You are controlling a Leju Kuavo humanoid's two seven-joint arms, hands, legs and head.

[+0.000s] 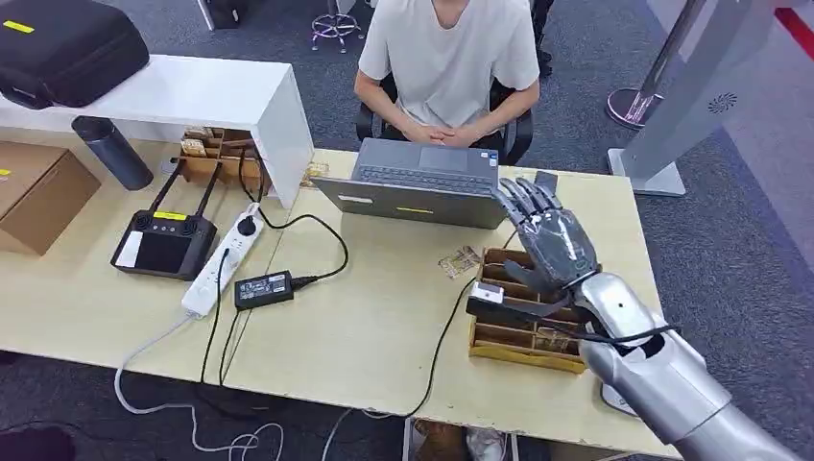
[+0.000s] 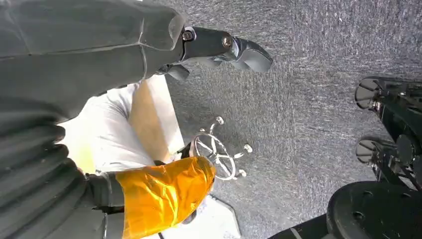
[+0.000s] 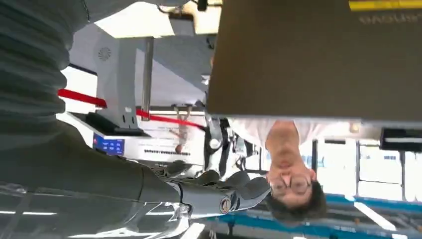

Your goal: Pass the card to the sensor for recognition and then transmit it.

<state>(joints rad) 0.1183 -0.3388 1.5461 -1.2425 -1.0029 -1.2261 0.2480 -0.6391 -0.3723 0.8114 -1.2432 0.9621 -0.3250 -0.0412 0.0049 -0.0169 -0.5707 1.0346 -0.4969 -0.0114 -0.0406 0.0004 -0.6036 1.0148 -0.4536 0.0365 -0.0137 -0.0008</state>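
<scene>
Landmark: laptop (image 1: pixel 422 182), grey, lid tipped back toward robot, near middle of pale wooden desk (image 1: pixel 86 298).
Case: (image 1: pixel 62 43) far left of laptop, black, soft-sided, on white shelf (image 1: pixel 206 91); stored out of the working area, as judged.
Box: (image 1: pixel 34 192) far left of laptop, brown cardboard, flaps shut.
Controller: (image 1: pixel 165 242) left of laptop, black slab with two antennas, flat on desk.
Power strip: (image 1: pixel 223 257) left of laptop, white, long, one plug in; placed near devices it feeds, as judged.
Adapter: (image 1: pixel 264 288) left-front of laptop, black brick, cable looping toward laptop.
Left hand: (image 2: pixel 226 47) seen in left wrist view over grey carpet, well away from laptop; dark fingers spread, nothing held.
Person: (image 1: pixel 446 58) behind laptop, seated, white shirt, hands folded; likely waiting to receive card.
Card: likely the small printed pieces (image 1: pixel 459 261) on desk just right-front of laptop; too small to confirm.
Tray: (image 1: pixel 523 336) right-front of laptop, yellow wood, slotted; slots probably keep cards upright for picking.
Sensor: not clearly identified; black block with white label (image 1: pixel 494 303) above tray is mounted on right wrist, cable running to forearm.
Right hand: (image 1: pixel 547 235) raised above tray, right of laptop; dark glossy fingers straight and apart, empty; card not yet taken.
Stand: (image 1: pixel 696 96) far right of laptop, grey metal, on carpet.
</scene>
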